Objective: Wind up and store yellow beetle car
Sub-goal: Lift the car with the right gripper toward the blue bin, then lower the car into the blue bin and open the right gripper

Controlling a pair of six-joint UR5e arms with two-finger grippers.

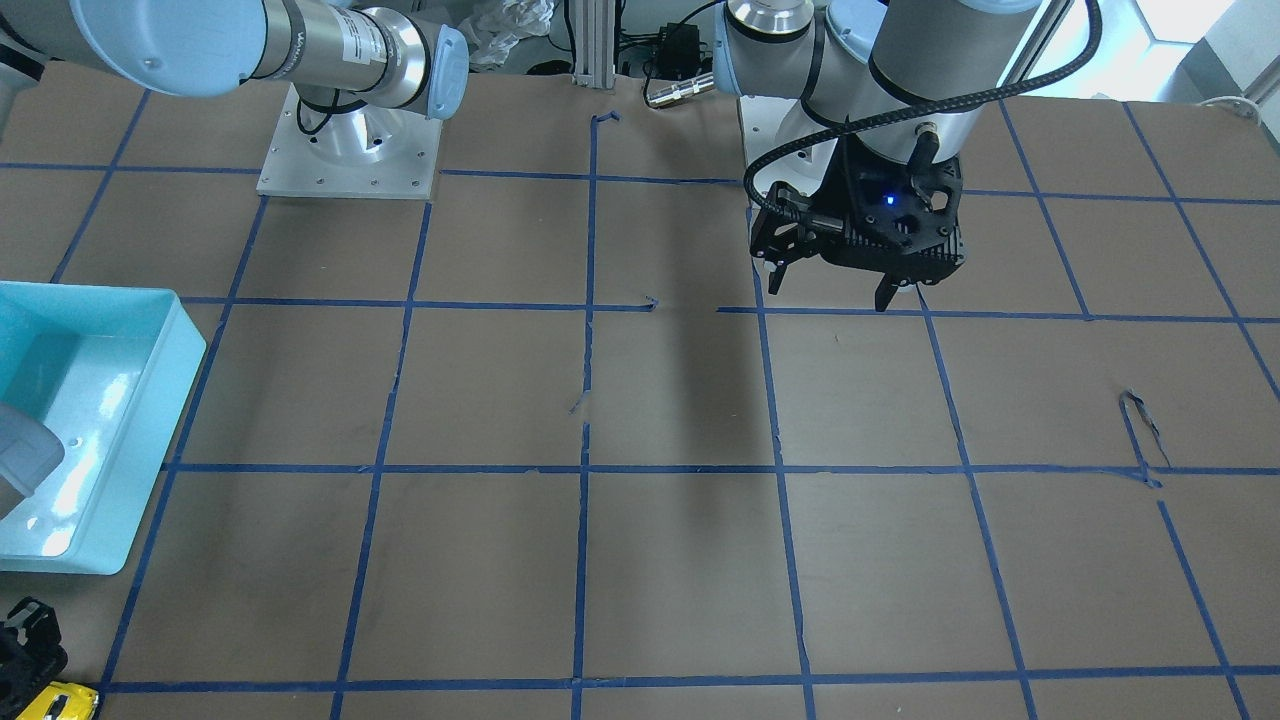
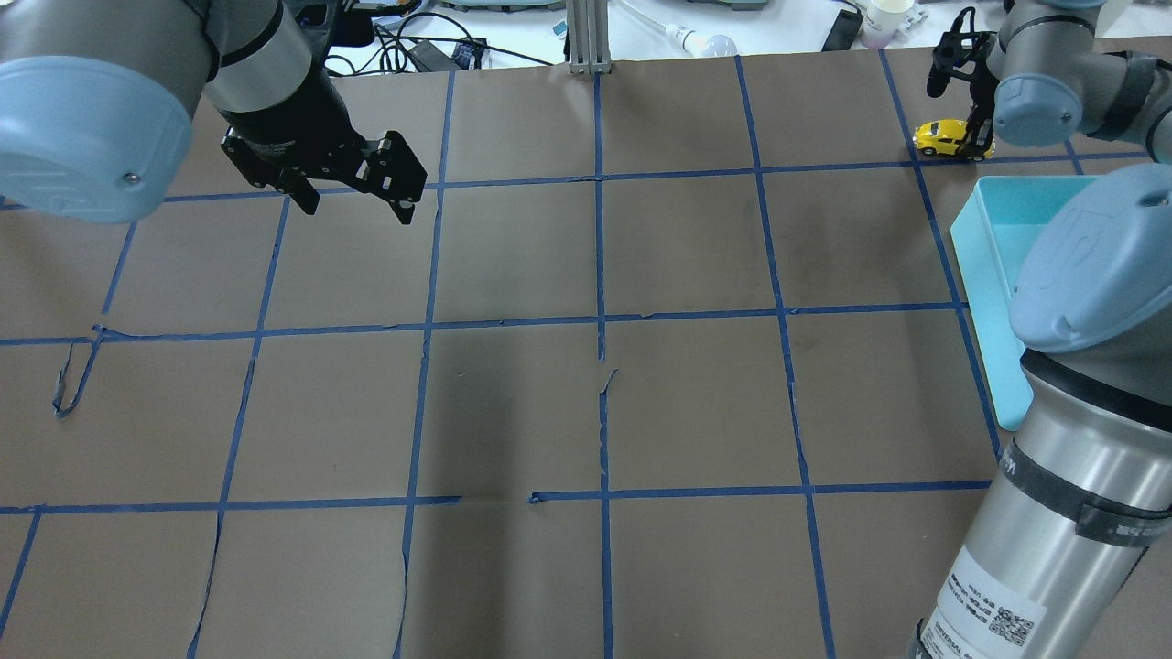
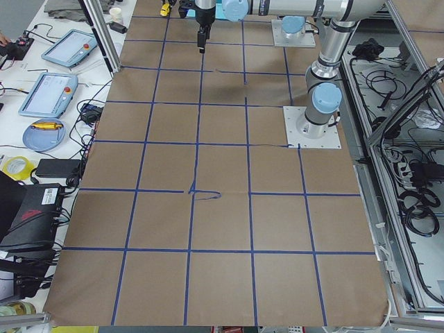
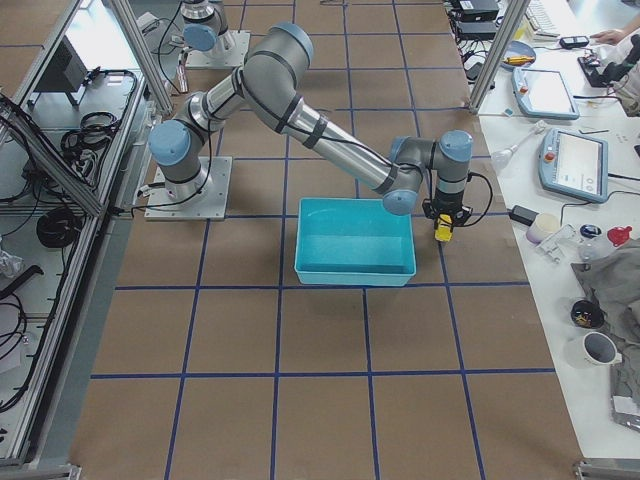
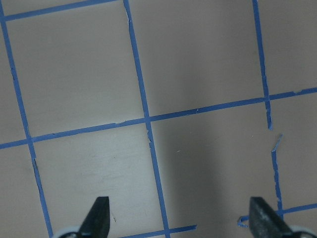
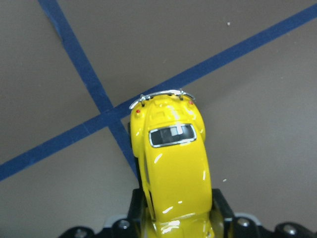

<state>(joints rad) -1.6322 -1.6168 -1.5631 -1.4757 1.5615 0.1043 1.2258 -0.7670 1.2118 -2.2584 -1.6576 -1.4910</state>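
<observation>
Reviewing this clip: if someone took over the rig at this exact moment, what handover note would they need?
Left pincer: open, holding nothing, above bare table.
Right pincer: shut on the small glossy yellow beetle toy car, low at a blue tape crossing just beyond the turquoise plastic bin.
Done: car grasped. Cannot tell whether it has been wound.
Left: wind it if needed, then place the car in the bin; it is not there yet.
</observation>
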